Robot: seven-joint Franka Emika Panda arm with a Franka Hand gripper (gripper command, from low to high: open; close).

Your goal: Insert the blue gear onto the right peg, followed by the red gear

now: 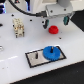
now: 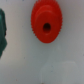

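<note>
- A cream, boxy fixture [image 1: 19,27] stands on the white bench [image 1: 10,52] at the exterior view's left, well apart from the work and no part of it.
- Nearer the middle lies the black-framed plate [image 1: 36,61]. A thin dark pin [image 1: 37,54] stands at its left end.
- The blue gear [image 1: 51,51] rests on the plate's right end, where the right peg is. The peg's dark tip shows through the centre hole, so the gear appears seated, though how fully cannot be told at this blur.
- Further right and behind, the red gear [image 1: 53,29] lies flat on the bench, away from the plate. The wrist view shows its dark centre hole [image 2: 46,27] facing up.
- The gripper [image 1: 55,20] hangs just above the red gear. Its jaws are spread wide, clear of the gear; nothing appears lifted.
- Judgement: the blue step looks done and the red pick is in hand.
- Risks from here:
  - an off-centre descent could push the red gear across the smooth bench instead of clamping it;
  - a tilted grasp could jam its hole on the peg tip;
  - if the blue gear sits high or crooked, the red one may not go down over it;
  - carrying the gear low could clip the thin pin.
</note>
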